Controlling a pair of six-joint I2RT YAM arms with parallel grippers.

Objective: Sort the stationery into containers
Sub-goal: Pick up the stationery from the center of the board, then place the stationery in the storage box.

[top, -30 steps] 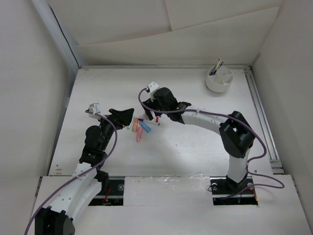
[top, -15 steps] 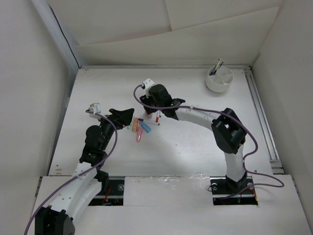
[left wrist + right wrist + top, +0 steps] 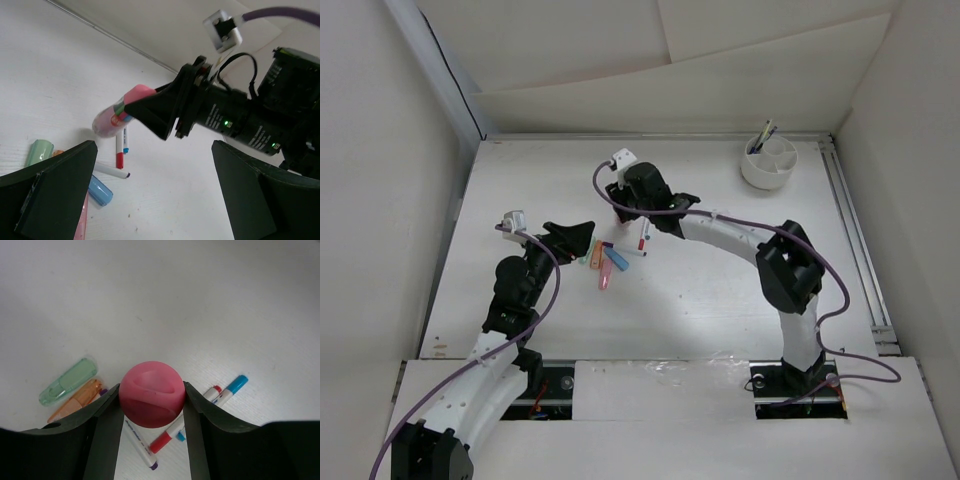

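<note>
My right gripper [image 3: 152,440] is shut on the small pink capped bottle [image 3: 152,394] and holds it above the table; the bottle also shows in the left wrist view [image 3: 117,116]. Below it lie thin pens with red [image 3: 212,390] and blue [image 3: 235,385] caps and a purple-tipped pen [image 3: 142,450]. Green [image 3: 67,381] and orange [image 3: 75,400] highlighters lie to the left. In the top view the right gripper [image 3: 625,205] hangs just behind the pile [image 3: 608,258]. My left gripper [image 3: 575,235] is open and empty, left of the pile. The round white divided cup [image 3: 768,162] stands far right with pens in it.
Blue [image 3: 100,190] and pink [image 3: 80,225] highlighters lie near my left gripper's [image 3: 155,200] left finger. Walls close the table at the back and on both sides. A rail [image 3: 855,240] runs along the right edge.
My right gripper has lifted and drawn back from the pile toward the rear with the pink bottle in it. The left arm has not moved.
</note>
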